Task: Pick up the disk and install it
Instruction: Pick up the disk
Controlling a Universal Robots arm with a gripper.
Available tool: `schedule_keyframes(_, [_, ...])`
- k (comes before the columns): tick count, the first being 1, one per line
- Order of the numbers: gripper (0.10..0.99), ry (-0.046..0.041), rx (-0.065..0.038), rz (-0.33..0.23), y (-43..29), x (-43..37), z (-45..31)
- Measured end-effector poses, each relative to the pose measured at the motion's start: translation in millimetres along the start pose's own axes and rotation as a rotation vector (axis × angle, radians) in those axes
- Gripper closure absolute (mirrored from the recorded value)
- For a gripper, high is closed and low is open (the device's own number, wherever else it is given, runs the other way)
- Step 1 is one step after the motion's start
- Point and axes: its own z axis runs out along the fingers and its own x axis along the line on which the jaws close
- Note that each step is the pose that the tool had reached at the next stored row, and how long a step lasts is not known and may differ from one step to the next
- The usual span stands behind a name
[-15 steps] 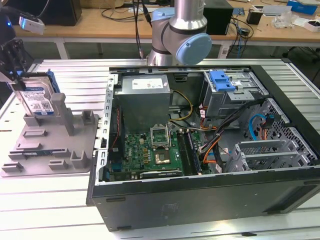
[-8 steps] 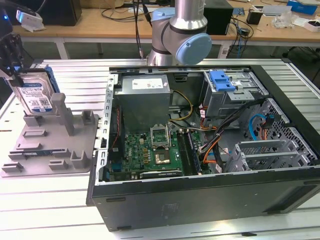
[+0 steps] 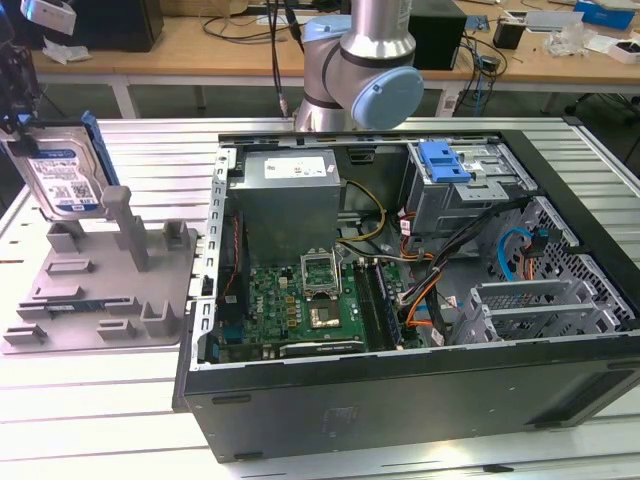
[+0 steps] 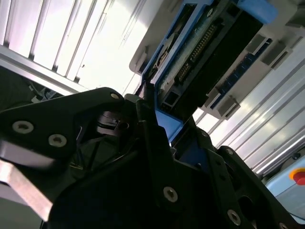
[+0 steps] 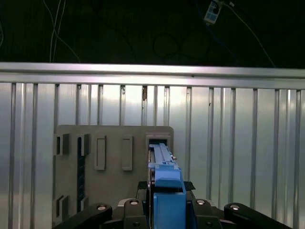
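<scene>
First wrist view: gripper (image 5: pixel 167 187) is clamped on the disk (image 5: pixel 161 155) by its blue rail. The disk stands on edge over the grey fixture (image 5: pixel 114 191), and I can't tell if its lower edge is clear of the slot. Exterior view puts the disk at that view's far left, well apart from the open PC case (image 3: pixel 400 400). IMO the lift should go straight up w/o tilt so the rails don't bind, w/ grip kept centred & the fixture's posts cleared before any sideways move.
</scene>
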Motion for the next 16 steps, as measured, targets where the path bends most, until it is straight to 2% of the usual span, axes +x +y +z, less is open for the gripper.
schedule_keyframes(3, [0.718, 0.0004, 0.0, 0.0, 0.2, 0.2, -9.3])
schedule_keyframes(4, [0.718, 0.0006, 0.0, 0.0, 0.4, 0.4, -20.2])
schedule_keyframes(5, [0.718, 0.0006, 0.0, 0.0, 0.6, 0.5, -28.1])
schedule_keyframes(8, [0.718, 0.0008, 0.0, 0.0, 1.0, 0.9, -44.6])
schedule_keyframes(11, [0.718, 0.0008, 0.0, 0.0, 1.5, 1.4, -68.8])
schedule_keyframes(16, [0.718, 0.0007, 0.0, 0.0, 1.9, 1.7, -86.0])
